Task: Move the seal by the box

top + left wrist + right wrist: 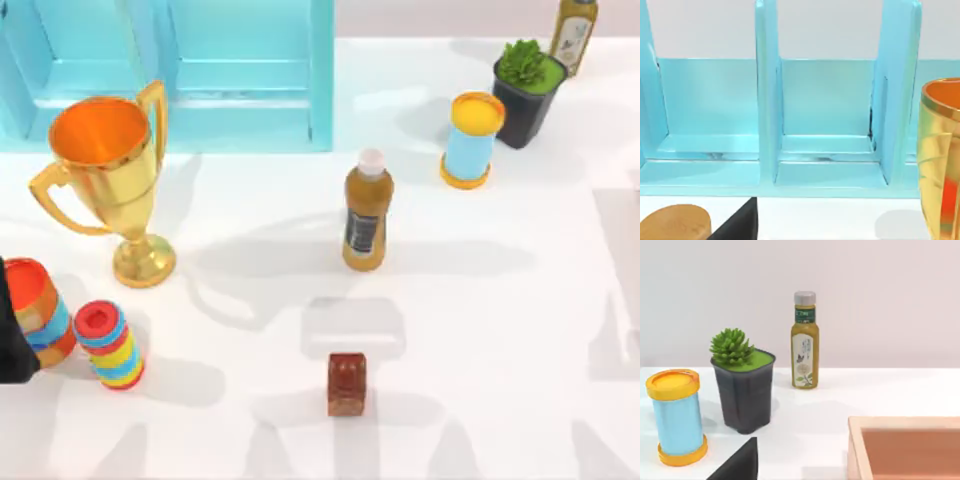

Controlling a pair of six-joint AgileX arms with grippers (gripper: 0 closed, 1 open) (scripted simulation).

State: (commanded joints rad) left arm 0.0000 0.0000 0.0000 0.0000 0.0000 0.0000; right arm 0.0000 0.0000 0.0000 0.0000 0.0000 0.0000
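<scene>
Near the front edge, reddish-brown seal stands upright.

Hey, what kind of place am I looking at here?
Most likely a rendered tabletop test scene, not a real room: a plain white table against a blank wall, strewn with unrelated props such as a gold trophy, a turquoise shelf, a potted succulent and the small brown seal.
</scene>
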